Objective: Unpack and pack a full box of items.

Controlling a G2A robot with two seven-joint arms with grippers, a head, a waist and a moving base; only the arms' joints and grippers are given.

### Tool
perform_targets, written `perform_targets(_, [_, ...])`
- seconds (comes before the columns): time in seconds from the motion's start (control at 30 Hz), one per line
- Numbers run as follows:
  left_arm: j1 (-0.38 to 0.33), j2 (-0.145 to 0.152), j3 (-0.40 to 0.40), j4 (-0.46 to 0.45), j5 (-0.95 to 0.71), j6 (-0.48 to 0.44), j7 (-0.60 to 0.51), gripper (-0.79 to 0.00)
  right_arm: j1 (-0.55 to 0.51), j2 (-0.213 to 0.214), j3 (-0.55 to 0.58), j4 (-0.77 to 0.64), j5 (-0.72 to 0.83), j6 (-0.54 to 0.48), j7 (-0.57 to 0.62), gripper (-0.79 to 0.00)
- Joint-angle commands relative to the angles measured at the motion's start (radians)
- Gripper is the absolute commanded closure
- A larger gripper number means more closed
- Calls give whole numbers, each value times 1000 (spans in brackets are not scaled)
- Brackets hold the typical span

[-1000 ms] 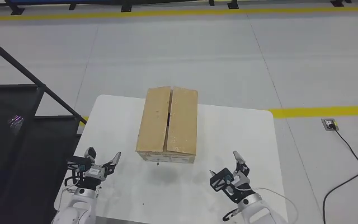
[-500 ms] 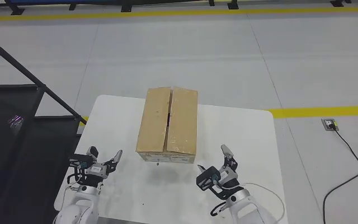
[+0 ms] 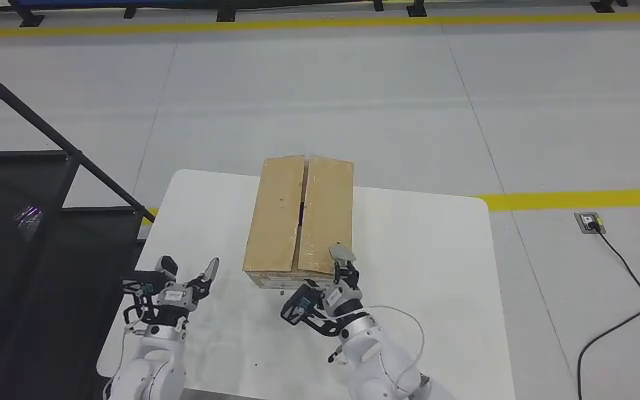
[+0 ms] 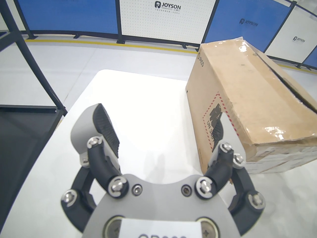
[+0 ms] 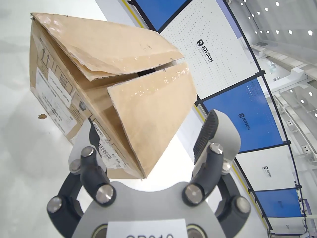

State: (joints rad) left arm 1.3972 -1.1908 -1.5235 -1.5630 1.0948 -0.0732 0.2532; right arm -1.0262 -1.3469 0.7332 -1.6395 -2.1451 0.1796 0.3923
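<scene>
A brown cardboard box (image 3: 300, 215) stands in the middle of the white table (image 3: 420, 260), its two top flaps folded down with a narrow slit between them. My right gripper (image 3: 318, 280) is open at the box's near end, by the right-hand corner. In the right wrist view the corner of one top flap (image 5: 148, 115) lies between the open fingers of that gripper (image 5: 152, 130), and that flap is slightly lifted. My left gripper (image 3: 187, 267) is open and empty over the table's near left part, apart from the box (image 4: 247, 95); its own view shows the gripper (image 4: 161, 127) wide.
A black metal rack (image 3: 60, 230) stands just off the table's left edge. A small brown scrap (image 5: 42, 116) lies on the table before the box. There is bare table to the right of the box and along the near edge.
My right gripper has swung from the table's near right area leftward and up to the box's near corner. The left gripper has hardly shifted. The box stays put.
</scene>
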Motion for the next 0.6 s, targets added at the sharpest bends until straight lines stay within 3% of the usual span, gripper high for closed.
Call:
perform_targets(0.0, [1,0,-4,6,-1,-4,1,-785,9,-10,-8,18,2,17,2,-323])
perform_targets(0.43, [-9,-5,-6,27,8,-8,-14,-785,-2,-47,-2,51,-11,39,-20,-289])
perform_targets(0.53, [-10,-6,-7,27,11,-6,-15,-785,-2,-54,2,59,-7,33,-28,-194])
perform_targets(0.57, [-12,-6,-8,29,12,-4,-17,-785,-3,-56,3,61,-6,29,-34,-83])
